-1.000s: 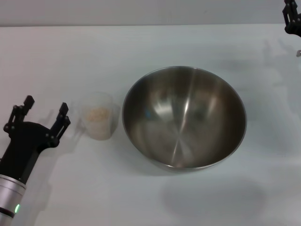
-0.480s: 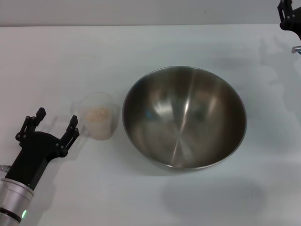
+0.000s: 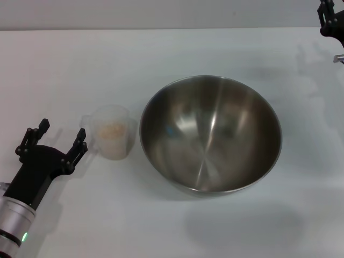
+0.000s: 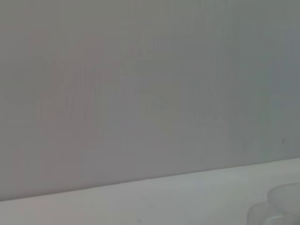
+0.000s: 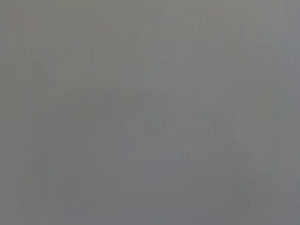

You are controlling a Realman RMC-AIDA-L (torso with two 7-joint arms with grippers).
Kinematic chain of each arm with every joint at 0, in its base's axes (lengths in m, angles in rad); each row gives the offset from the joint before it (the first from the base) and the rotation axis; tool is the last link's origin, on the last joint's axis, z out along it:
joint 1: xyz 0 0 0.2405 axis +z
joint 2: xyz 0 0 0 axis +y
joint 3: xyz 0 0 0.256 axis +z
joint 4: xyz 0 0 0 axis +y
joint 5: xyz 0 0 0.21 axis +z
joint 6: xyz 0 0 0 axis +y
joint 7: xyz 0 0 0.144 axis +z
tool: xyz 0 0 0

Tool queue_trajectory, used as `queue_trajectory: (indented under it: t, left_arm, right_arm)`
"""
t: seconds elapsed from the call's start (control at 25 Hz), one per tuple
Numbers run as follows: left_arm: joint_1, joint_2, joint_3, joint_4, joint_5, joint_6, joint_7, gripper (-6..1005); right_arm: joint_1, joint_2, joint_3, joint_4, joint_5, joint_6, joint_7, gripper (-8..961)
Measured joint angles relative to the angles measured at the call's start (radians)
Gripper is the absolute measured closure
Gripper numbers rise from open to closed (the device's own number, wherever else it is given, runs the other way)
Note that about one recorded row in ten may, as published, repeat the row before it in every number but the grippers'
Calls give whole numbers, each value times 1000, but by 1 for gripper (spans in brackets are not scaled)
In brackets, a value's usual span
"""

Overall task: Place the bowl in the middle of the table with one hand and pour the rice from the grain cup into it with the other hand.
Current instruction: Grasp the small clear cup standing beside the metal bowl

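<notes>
The steel bowl (image 3: 209,134) stands empty on the white table (image 3: 80,59), about mid-table in the head view. The frosted grain cup (image 3: 112,133) stands upright just left of it, with rice (image 3: 112,130) inside and its small handle (image 3: 86,120) pointing left. My left gripper (image 3: 62,130) is open just left of the cup, its nearer finger (image 3: 80,137) close beside the handle and holding nothing. The cup's rim shows faintly in the left wrist view (image 4: 281,208). My right gripper (image 3: 329,19) is at the table's far right corner, cut off by the picture's edge.
The table's far edge meets a grey wall (image 4: 140,93). The right wrist view shows only plain grey. The bowl's shadow (image 3: 242,223) lies on the table in front of it.
My left gripper has moved right, toward the cup, then eased back a little. The right gripper has shifted slightly left. Bowl and cup have not moved.
</notes>
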Motion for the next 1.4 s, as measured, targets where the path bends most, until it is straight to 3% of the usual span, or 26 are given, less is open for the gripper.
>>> queue_trajectory:
  t: [0.72,1.4]
  left_arm:
    - [-58,-1,-38,11,-1,-85,0,183]
    - [-62,-1,-41,0,5,-66,0,184]
  right_arm:
    - [6,1,0,-2,0,0,0,561]
    - [35,4,2,-3,-4,50,0,558]
